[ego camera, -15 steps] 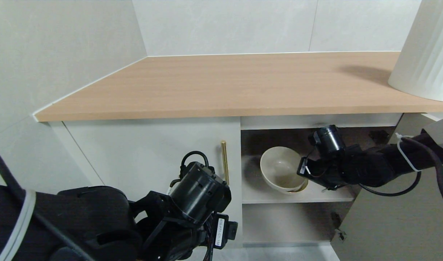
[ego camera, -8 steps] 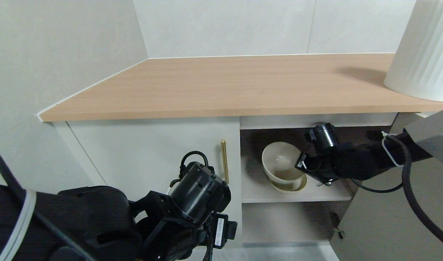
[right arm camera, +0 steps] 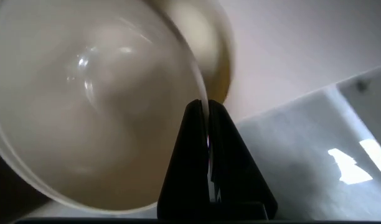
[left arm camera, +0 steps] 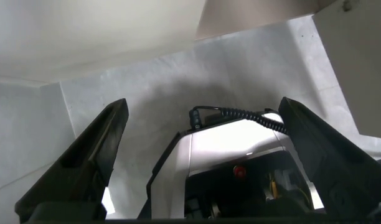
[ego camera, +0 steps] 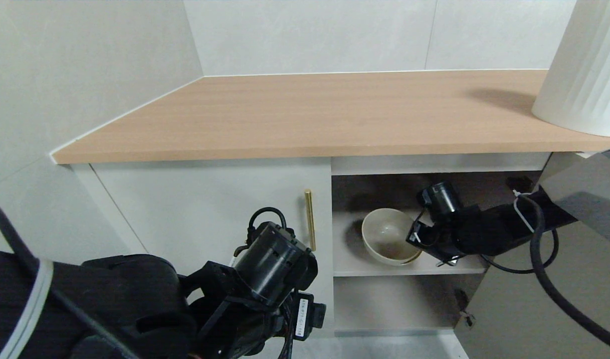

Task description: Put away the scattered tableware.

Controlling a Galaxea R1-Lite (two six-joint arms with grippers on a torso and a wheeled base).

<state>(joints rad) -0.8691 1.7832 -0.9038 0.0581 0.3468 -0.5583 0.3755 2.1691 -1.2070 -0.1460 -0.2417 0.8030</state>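
From the head view, a wooden tabletop (ego camera: 305,114) runs along the wall, and a white ribbed vessel (ego camera: 589,75) stands on its far right end. Below it the cabinet's left door (ego camera: 210,209) is closed, a brass handle (ego camera: 308,219) upright along its edge, while the right door (ego camera: 549,299) stands swung open. In the open compartment a pale bowl (ego camera: 387,239) sits low on the upper shelf (ego camera: 349,264), mouth up and tipped a little toward the front. The right gripper (ego camera: 415,238) has reached in from the right and pinches the bowl's right rim. The left arm (ego camera: 265,279) hangs low in front of the closed door, well apart from the bowl. In the left wrist view, the left gripper (left arm camera: 203,106) has its two dark fingers (left arm camera: 97,149) spread wide with nothing between them, over pale floor (left arm camera: 178,74). In the right wrist view, the right gripper (right arm camera: 206,112) is pressed onto the thin rim of the bowl (right arm camera: 97,93), one finger on each face of the wall. Just behind the bowl lies a second pale rounded dish (right arm camera: 209,37) with a yellowish edge. Whether the bowl touches it cannot be told.
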